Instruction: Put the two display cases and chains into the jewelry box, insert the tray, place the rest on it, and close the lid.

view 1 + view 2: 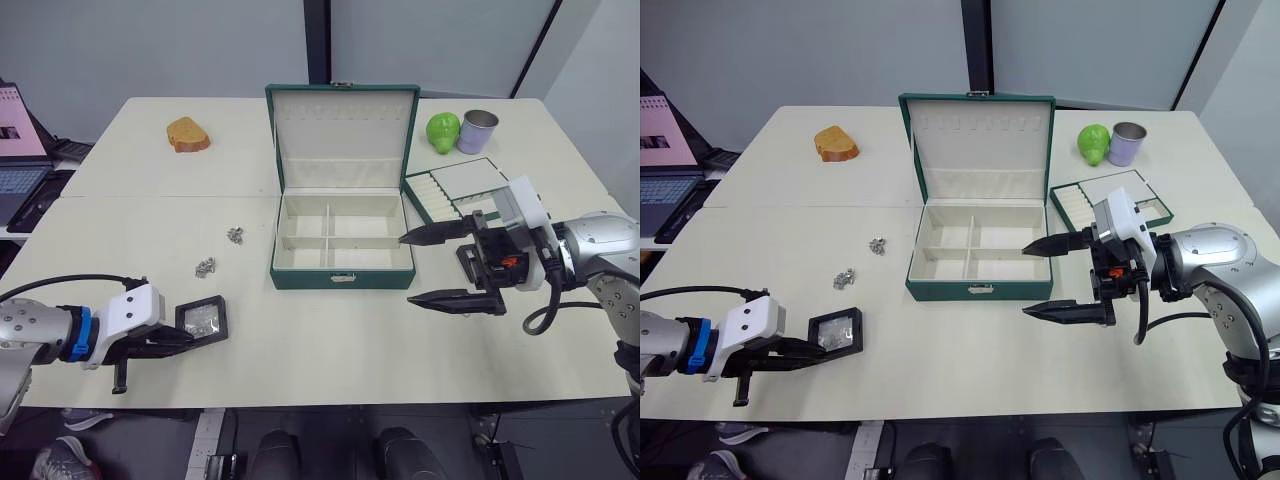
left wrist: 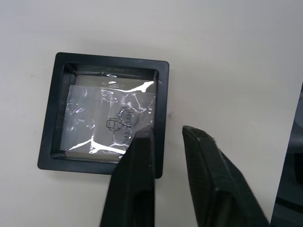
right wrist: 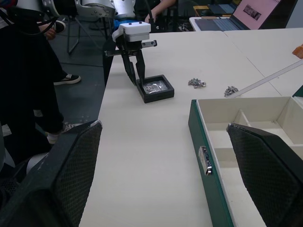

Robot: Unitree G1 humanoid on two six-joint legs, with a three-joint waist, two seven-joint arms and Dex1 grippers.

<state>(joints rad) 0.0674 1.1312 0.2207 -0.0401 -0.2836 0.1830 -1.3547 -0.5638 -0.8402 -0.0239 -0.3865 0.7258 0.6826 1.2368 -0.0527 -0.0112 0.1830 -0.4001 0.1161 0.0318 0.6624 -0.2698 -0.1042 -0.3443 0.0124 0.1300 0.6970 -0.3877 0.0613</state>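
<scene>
A: Closest to you, the left gripper (image 1: pixel 172 340) sits low on the table (image 1: pixel 330 345) near its front edge. Your fingers (image 2: pixel 137 179) are a narrow gap apart, straddling the near rim of one display case (image 1: pixel 203 320): one finger over the frame, the other just outside it on bare table.

B: Is it clamped?

A: You can't call it a pinch; there's a gap between the finger pads. The case lies flat, crinkled clear film over a silvery piece.

B: And your right side?

A: The right gripper (image 1: pixel 445 268) hovers just right of the jewelry box (image 1: pixel 342 250), fingers spread wide, nothing between them. From the right wrist view you're looking straight along the box's front wall and silver clasp (image 3: pixel 205 161).

B: The second case?

A: There's a dark shape behind the right gripper, but you can't tell what it is.

B: Further out?

A: Two small chain heaps (image 1: pixel 206 266) (image 1: pixel 235 235) lie left of the box, apart from each other. The box stands open, its cream compartments bare, the lid (image 1: pixel 342 135) upright behind. The tray (image 1: pixel 458 187) lies right of the box, beyond your right gripper. At the far edge you've got a green pear (image 1: pixel 442 130) touching a grey can (image 1: pixel 477 130), and a bread slice (image 1: pixel 187 135) far left.
</scene>
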